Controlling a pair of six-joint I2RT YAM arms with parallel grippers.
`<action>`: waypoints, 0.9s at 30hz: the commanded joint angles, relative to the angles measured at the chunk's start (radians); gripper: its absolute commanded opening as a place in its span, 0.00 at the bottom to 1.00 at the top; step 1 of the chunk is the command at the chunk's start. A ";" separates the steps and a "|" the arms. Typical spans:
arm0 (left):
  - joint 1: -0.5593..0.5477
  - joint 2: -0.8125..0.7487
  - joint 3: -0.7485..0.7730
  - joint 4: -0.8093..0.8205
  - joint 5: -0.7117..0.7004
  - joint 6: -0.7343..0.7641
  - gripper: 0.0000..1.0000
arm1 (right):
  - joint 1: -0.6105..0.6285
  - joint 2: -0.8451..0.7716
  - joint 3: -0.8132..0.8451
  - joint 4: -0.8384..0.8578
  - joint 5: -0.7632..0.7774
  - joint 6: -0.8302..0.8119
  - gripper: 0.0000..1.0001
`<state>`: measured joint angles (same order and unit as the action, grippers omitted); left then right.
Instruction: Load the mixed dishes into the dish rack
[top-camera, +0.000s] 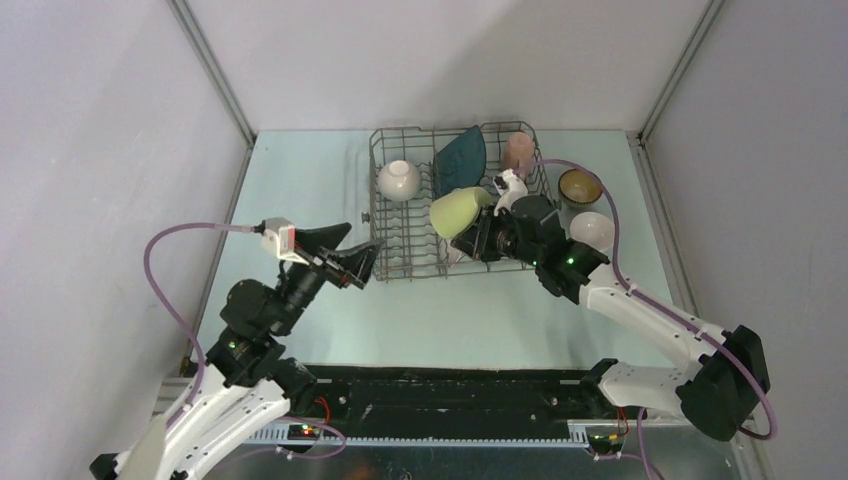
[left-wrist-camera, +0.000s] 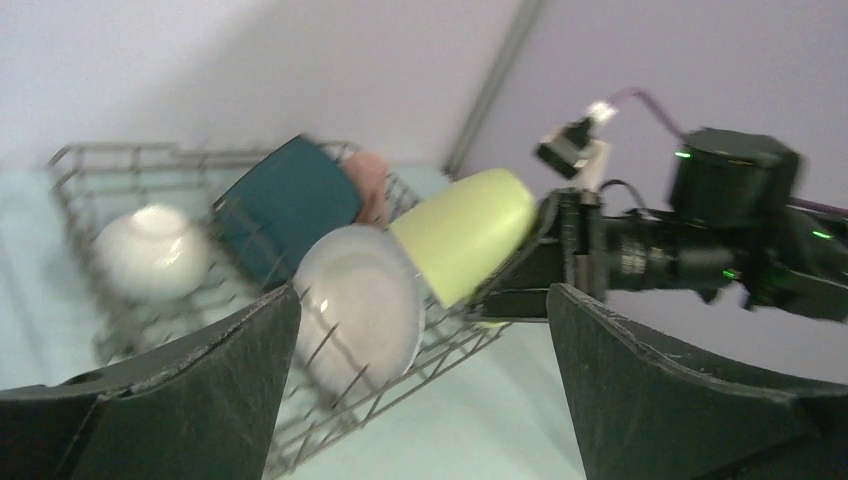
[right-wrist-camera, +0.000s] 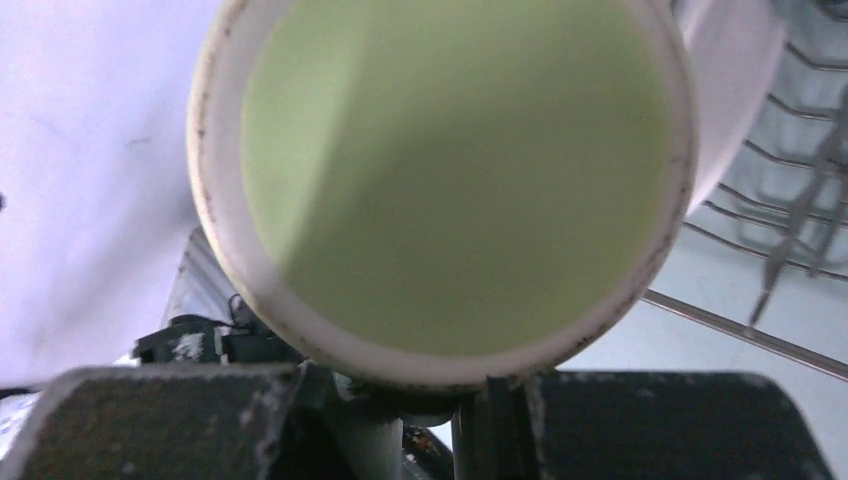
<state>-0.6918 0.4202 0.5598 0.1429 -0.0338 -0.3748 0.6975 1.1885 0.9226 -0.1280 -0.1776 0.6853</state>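
The grey wire dish rack stands mid-table. In it are a white bowl, a dark teal square plate on edge and a pink mug. The left wrist view also shows a white round plate standing between the tines. My right gripper is shut on a yellow-green mug, held on its side above the rack's front, its base filling the right wrist view. My left gripper is open and holds nothing, just off the rack's front left corner.
A brown bowl and a pale bowl sit on the table right of the rack, close to my right arm. Enclosure walls stand on the left, back and right. A black rail runs along the near edge.
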 joint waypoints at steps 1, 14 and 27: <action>-0.004 0.040 0.124 -0.412 -0.244 -0.043 1.00 | 0.058 -0.017 0.102 -0.023 0.193 -0.100 0.00; -0.004 -0.001 0.210 -0.742 -0.672 -0.121 1.00 | 0.171 0.254 0.413 -0.254 0.411 -0.314 0.00; -0.004 -0.130 0.240 -0.863 -0.613 0.026 1.00 | 0.220 0.430 0.614 -0.324 0.402 -0.455 0.00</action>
<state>-0.6918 0.3347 0.7845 -0.6918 -0.6483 -0.4255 0.9245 1.6276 1.4700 -0.5247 0.1894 0.2844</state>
